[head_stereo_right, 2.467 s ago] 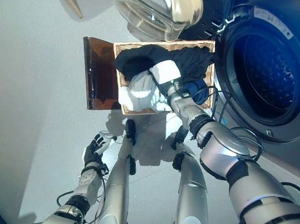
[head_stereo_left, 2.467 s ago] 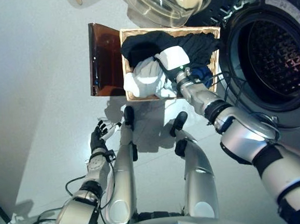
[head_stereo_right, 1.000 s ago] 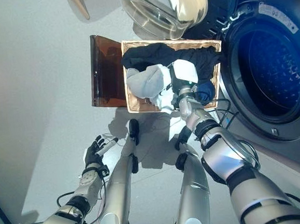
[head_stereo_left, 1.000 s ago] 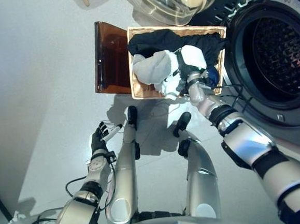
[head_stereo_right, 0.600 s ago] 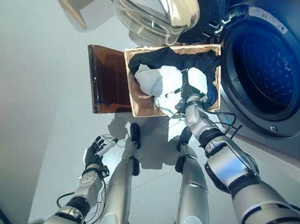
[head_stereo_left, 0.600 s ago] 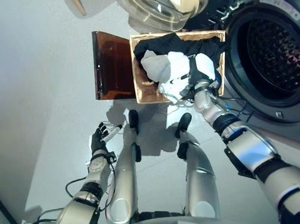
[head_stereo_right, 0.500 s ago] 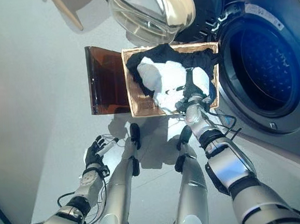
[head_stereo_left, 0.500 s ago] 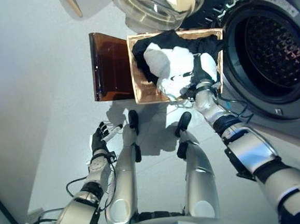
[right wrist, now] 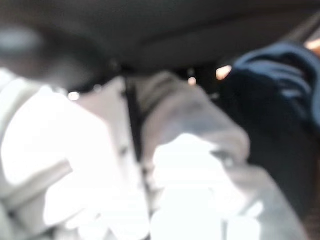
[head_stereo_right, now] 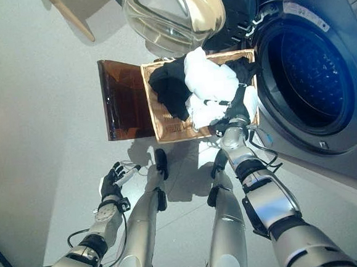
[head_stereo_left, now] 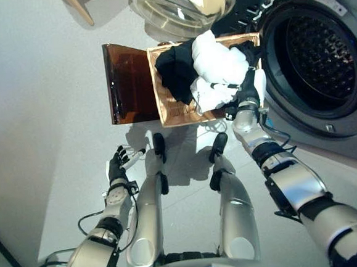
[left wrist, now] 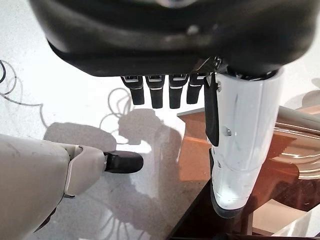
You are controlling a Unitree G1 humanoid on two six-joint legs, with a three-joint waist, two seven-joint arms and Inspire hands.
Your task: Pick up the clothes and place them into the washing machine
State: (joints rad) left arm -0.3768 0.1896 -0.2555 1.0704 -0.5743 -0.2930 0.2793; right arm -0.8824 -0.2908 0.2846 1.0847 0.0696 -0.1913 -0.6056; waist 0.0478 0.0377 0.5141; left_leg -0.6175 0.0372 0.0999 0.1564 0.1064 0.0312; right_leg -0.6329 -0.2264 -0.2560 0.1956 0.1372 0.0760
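Observation:
A wicker basket [head_stereo_left: 172, 114] on the floor holds a black garment [head_stereo_left: 175, 72] and a white garment [head_stereo_left: 217, 62]. My right hand [head_stereo_left: 248, 95] is at the basket's corner nearest the washing machine, shut on the white garment, which bunches up above the basket's rim. Its wrist view shows white cloth [right wrist: 185, 190] pressed close and dark blue cloth [right wrist: 280, 100] beside it. The washing machine's drum [head_stereo_left: 321, 54] stands open just right of the basket. My left hand [head_stereo_left: 115, 167] hangs low over the floor, open and holding nothing; its white-covered thumb [left wrist: 240, 145] sticks out.
A brown translucent lid [head_stereo_left: 128, 82] lies against the basket's left side. The washer's round glass door [head_stereo_left: 181, 6] hangs open above the basket's far edge. A wooden leg [head_stereo_left: 77, 6] shows at top left. Grey floor stretches to the left.
My right hand has dragged the white garment from the basket's left part across to its washer-side corner and raised it. The black garment now lies uncovered. The left hand has stayed put.

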